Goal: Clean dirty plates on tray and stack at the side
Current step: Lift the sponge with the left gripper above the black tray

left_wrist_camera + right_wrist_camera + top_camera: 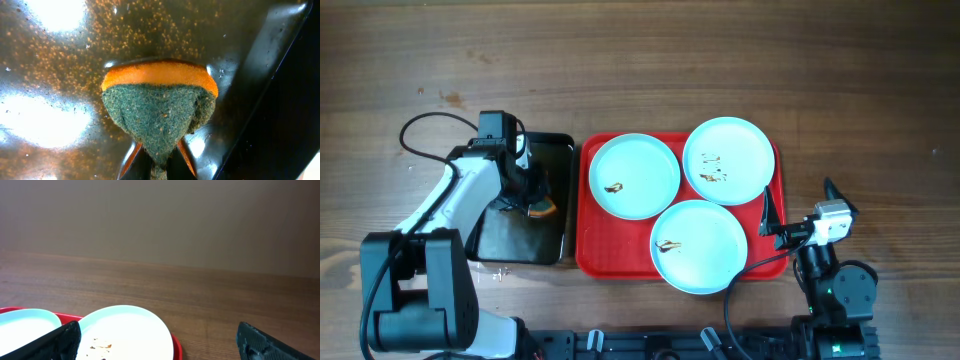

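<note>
plates (634, 176): three, on one tray (605, 245)

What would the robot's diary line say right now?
left fingers: shut on sponge, over pan | right fingers: open, at tray edge | plates: three on tray, all with crumbs | stacked: none

I work over a brown wooden table (640, 60), its grain running side to side, with a few darker knots and stains. Past its far edge stands a plain, dull beige wall (160, 215), softly and evenly lit.
</note>
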{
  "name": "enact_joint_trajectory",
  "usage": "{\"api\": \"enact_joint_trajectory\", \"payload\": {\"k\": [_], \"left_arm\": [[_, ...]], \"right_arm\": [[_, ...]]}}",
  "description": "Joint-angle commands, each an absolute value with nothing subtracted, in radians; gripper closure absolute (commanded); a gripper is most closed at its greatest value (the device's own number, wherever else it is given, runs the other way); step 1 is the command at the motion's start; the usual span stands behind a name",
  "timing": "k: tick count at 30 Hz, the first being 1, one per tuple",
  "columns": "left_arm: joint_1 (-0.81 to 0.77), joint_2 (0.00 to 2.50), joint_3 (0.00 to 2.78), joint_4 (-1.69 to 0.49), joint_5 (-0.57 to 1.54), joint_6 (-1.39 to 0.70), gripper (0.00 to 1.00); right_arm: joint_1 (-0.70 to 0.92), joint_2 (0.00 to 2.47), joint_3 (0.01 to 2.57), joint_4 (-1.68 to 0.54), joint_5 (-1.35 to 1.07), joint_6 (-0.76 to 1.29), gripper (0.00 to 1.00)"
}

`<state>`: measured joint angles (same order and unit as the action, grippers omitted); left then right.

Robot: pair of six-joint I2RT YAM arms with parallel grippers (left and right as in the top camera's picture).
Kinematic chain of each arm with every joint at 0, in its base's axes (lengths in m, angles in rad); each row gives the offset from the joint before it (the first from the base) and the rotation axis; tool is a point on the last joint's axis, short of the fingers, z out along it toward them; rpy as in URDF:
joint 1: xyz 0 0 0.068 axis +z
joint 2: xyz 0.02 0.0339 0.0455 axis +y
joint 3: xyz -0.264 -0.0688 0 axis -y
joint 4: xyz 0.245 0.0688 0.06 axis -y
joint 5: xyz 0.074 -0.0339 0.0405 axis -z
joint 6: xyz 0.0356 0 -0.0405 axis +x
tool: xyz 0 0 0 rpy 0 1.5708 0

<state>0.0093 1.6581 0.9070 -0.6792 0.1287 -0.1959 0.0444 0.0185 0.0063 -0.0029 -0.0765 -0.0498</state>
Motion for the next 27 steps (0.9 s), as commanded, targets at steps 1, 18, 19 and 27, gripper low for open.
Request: {"api": "enact_joint_trajectory", "payload": {"k": [1, 18, 19, 27], "left_arm": [[0.016, 1.67, 0.901, -0.671, 0.145, -0.217, 0.96], [0.016, 1.341, 0.902, -0.793, 0.091, -0.244, 0.96], [0.016, 1.346, 0.902, -0.805, 0.083, -0.245, 0.96], [0.023, 1.492, 0.901, -0.804, 0.05, -0.278, 0.96]], "right_arm": [[0.045, 0.017, 0.005, 0.002, -0.059, -0.052, 0.0], [0.045, 0.017, 0.005, 0.002, -0.059, -0.052, 0.0], [0.045, 0.017, 0.005, 0.002, -0.059, -0.052, 0.0], [0.045, 0.017, 0.005, 0.002, -0.059, -0.052, 0.0]]}}
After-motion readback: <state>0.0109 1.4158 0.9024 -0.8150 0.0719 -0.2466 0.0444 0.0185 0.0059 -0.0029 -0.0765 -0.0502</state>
